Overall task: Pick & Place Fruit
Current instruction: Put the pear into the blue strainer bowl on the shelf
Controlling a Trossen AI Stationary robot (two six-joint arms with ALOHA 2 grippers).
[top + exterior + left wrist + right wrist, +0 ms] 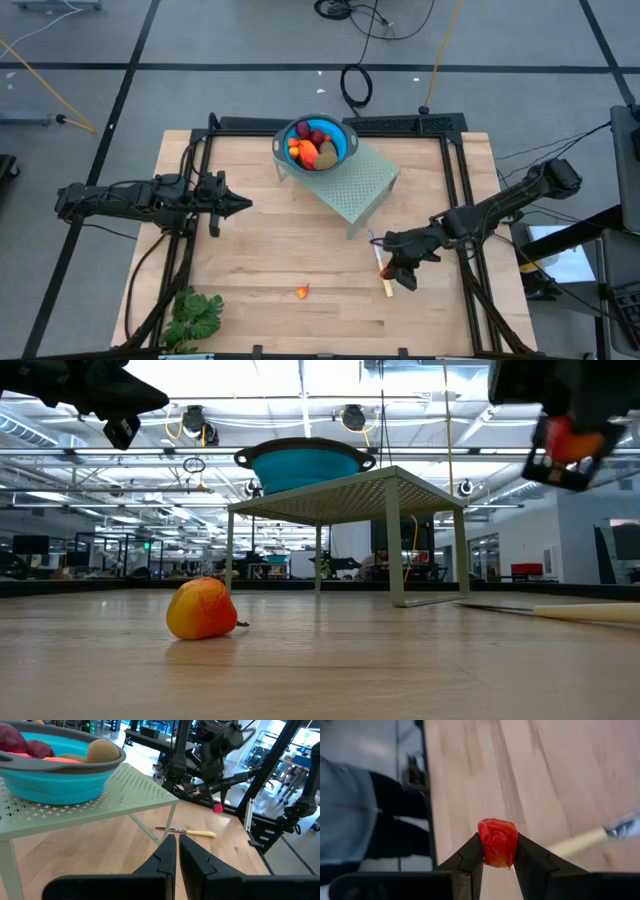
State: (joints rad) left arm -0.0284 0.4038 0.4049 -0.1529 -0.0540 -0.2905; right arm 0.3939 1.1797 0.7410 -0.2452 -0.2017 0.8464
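A blue bowl [340,150] with dark red balls, an olive-brown oval and orange pieces stands on a pale green perforated stand [362,185] at the far middle of the table. My right gripper [392,270] hangs above the table's right half, over a yellow-handled knife [386,286], and is shut on a small orange-red fruit piece [498,842]. Another orange-red fruit [203,610] lies on the wood near the front edge [303,291]. My left gripper [175,852] waits shut at the left, level above the table [240,205]. My right gripper pinches the small orange-red piece by its two opposite sides [482,845] between its two fingertips [527,852]. The fingers slant down from the table's right side. The piece is lifted clear of the table [560,440].
A leafy green bunch [195,315] lies at the near left corner. The knife's blade [170,829] points toward the stand's leg. Bare wood spreads between the stand and the near edge. Black frame rails [465,270] run along both sides of the table.
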